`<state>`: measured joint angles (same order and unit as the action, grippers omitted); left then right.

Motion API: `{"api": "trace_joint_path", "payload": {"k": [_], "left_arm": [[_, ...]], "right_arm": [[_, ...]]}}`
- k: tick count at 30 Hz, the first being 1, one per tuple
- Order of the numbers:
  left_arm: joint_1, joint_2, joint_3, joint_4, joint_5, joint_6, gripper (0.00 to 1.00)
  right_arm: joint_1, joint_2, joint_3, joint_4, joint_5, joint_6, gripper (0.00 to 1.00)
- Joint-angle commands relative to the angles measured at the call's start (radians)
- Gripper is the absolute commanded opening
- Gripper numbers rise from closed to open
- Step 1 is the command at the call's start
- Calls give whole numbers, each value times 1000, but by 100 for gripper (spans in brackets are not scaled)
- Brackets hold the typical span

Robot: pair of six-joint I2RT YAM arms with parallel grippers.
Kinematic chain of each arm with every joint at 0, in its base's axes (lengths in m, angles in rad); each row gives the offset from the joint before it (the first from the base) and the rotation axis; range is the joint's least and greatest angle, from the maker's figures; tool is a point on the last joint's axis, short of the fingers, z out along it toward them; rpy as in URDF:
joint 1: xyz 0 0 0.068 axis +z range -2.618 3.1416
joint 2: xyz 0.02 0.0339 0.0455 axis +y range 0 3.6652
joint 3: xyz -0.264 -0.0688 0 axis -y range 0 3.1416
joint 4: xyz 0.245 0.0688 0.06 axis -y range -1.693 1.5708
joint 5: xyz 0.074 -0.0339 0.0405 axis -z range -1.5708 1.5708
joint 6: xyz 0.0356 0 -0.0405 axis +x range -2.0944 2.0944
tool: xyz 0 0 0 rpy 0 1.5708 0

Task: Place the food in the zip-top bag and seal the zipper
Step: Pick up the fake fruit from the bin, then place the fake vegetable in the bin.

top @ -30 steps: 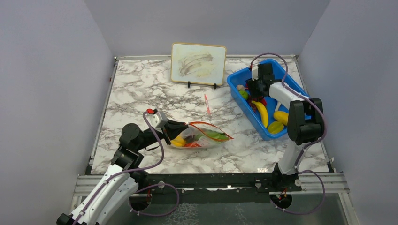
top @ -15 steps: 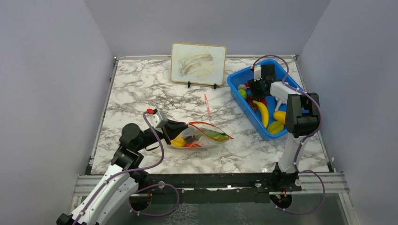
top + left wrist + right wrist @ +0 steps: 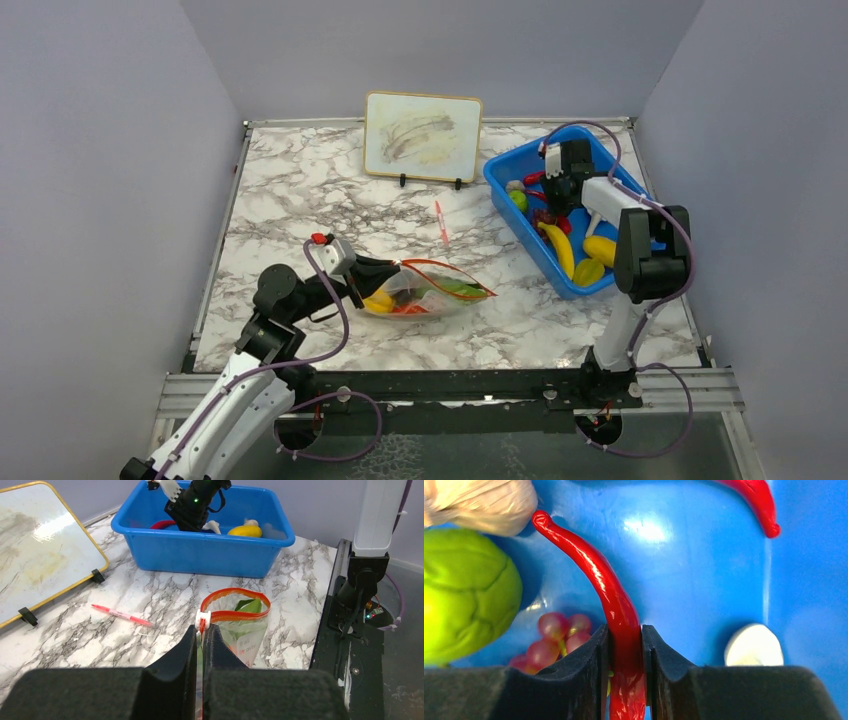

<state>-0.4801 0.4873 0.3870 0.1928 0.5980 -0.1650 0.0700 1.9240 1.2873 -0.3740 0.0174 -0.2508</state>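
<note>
Red chili (image 3: 616,605) down in blue bin (image 3: 497,190), nipped between right end effector's (image 3: 625,635) narrowed jaws, long axis running on ahead of them. Zip-top bag (image 3: 430,292) well off leftward on the surface (image 3: 300,200), mouth toward bin, left end effector (image 3: 201,635) clamped tight on zipper (image 3: 235,614)

High rear camera overlooks the table (image 3: 300,200); left wrist camera looks forward, right one down, sharing the blue bin (image 3: 200,555).

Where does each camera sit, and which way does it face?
Top external: above and behind, facing down on the table; left arm and right arm show.
Left wrist: on the left gripper, facing the blue bin; its fingers pinch the zipper.
Right wrist: inside the bin, facing its floor; its fingers clamp the red chili.
Shared: all show the bin.
</note>
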Motion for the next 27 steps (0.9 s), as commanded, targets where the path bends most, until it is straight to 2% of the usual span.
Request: {"api": "trace_joint_path", "payload": {"k": [1,7,14,22,27], "left_arm": [[-3,-6,33,1,-17,12,0],[-2,-6,34,15,-34,8,0],[-2,-14,33,16,-43,1,0],[-2,-26,27,17,-44,-10,0],[-2,-29,26,22,-40,-14,0]], "right_arm": [[-4,-147,-18,-46,12,14,23],[-4,-280,-24,-60,68,31,21],[-3,-452,-28,-90,51,58,20],[-3,-529,-101,-37,87,64,18],[-3,-488,-165,53,136,77,22]]}}
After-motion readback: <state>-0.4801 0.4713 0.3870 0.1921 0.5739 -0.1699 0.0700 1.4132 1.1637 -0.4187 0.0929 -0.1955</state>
